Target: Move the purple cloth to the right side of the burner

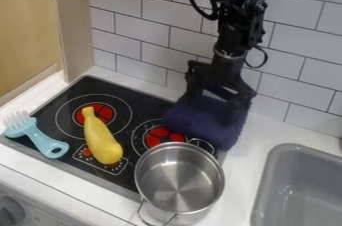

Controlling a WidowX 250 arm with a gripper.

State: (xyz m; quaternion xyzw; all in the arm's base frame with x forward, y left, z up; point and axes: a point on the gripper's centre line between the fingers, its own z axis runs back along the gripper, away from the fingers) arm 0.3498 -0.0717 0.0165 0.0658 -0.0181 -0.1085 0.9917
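Observation:
The black gripper [214, 101] hangs down from the top over the back right of the stove, directly at the purple cloth. Its two fingers stand apart, with part of the cloth visible between them. The purple cloth [193, 121] lies bunched across the stove's back right corner and right edge, partly hidden by the gripper. Left of the cloth's lower part is the red-centred right burner [159, 135], close to the cloth's edge.
A steel pot [179, 179] stands at the stove's front right, just below the cloth. A yellow bottle-shaped object [101, 137] and a light blue fork-ended toy [41, 137] lie to the left. A grey sink [266, 185] is at right; a tiled wall rises behind.

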